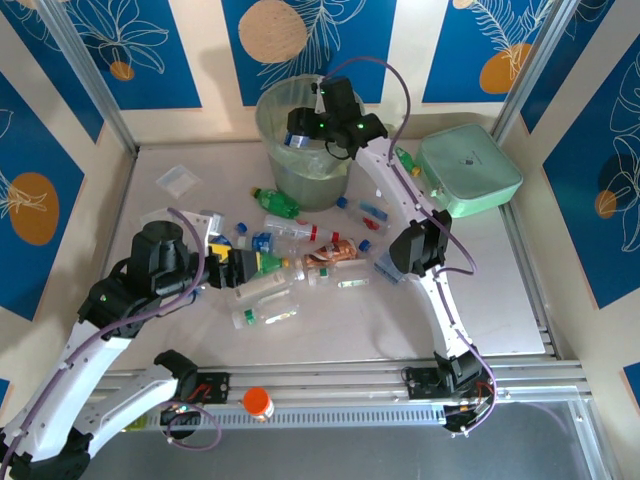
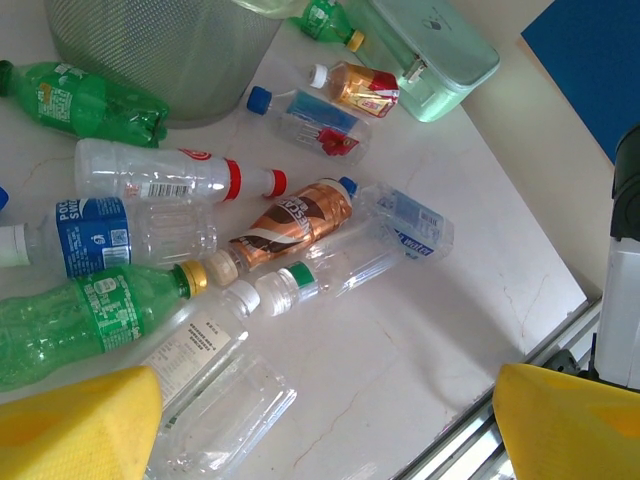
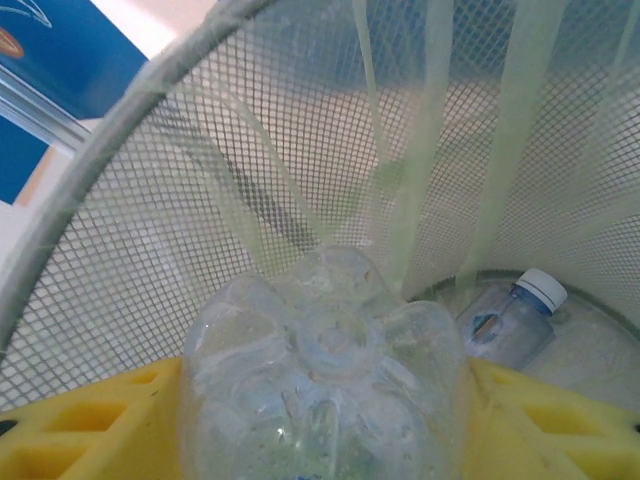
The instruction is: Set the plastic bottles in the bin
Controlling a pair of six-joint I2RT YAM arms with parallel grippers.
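Note:
My right gripper hangs over the round mesh bin, opening around a clear plastic bottle that points base-down into the bin between the yellow fingers. One blue-labelled bottle lies on the bin's floor. Several plastic bottles lie on the table in front of the bin: a green one, a red-labelled one, a brown one and a green one with a yellow cap. My left gripper stands open high over them, its fingers wide apart over bare table.
A mint-green lidded box sits at the back right, with small bottles beside it. A flat clear packet lies at the back left. A metal rail runs along the front edge, with an orange-capped item on it.

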